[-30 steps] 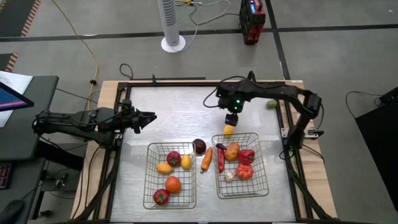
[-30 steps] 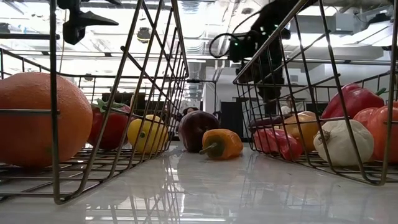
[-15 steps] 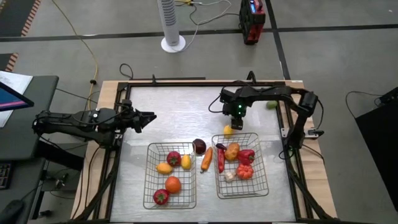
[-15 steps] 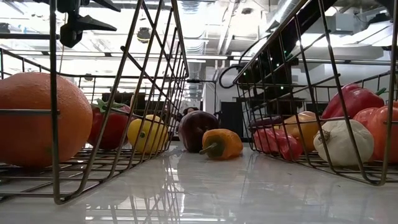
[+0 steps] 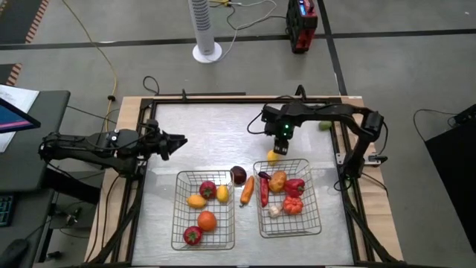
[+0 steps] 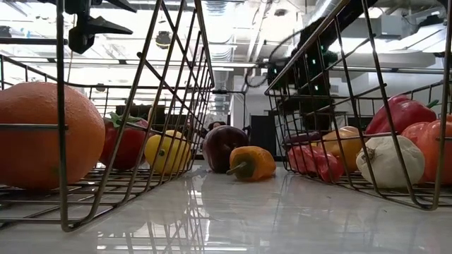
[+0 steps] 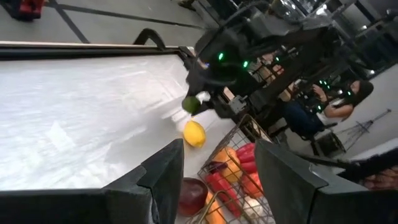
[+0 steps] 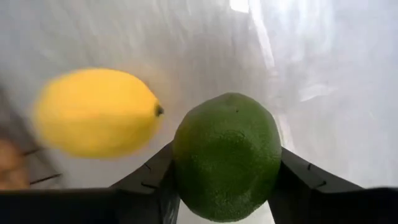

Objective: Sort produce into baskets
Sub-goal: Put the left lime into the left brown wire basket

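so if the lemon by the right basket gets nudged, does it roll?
Probably: the lemon looks smooth and oval, lying loose on the glossy table. Its pointed tip suggests a wobbly, curving roll. The right end effector holds a lime beside it.

The right hand (image 5: pixel 281 139) clamps a round fruit (fingers pointing down), while the left hand (image 5: pixel 178 139) hovers, fingers parted.

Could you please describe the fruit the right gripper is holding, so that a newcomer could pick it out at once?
Start at the right basket and look just beyond its far edge, where the right gripper hangs above the table. Pinched between its fingers is a green lime. The yellow lemon lies loose on the table just beside it; the lime alone is green and held.
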